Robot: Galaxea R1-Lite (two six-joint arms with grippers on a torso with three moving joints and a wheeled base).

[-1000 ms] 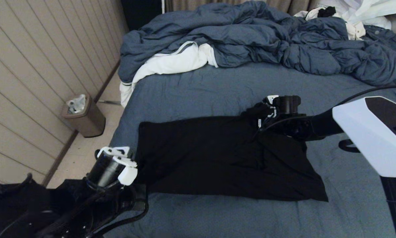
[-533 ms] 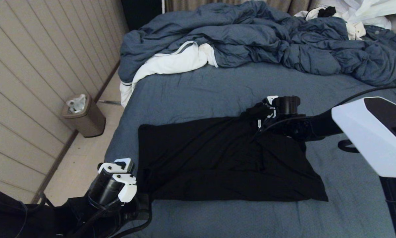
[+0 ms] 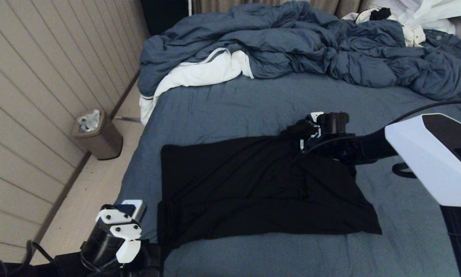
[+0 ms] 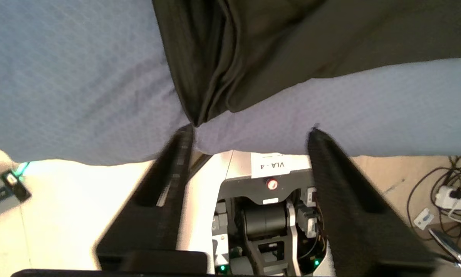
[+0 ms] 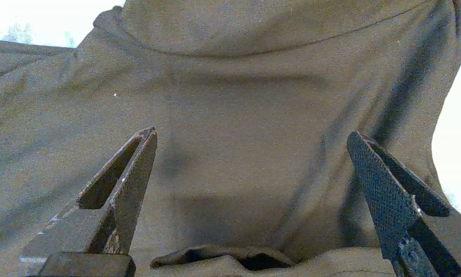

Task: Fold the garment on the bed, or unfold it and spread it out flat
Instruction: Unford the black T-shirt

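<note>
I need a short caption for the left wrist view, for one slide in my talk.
Left gripper with open jaws just off the corner of the black T-shirt lying on the blue bed sheet.

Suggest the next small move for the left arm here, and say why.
Probably draw the left hand clear of the bed edge. Its fingers stand apart with nothing between them, and the near corner of the black thin-jersey T-shirt lies loose on the slate-blue bed sheet, just touching one fingertip. The right hand, open, hovers over the shirt's far edge.
</note>
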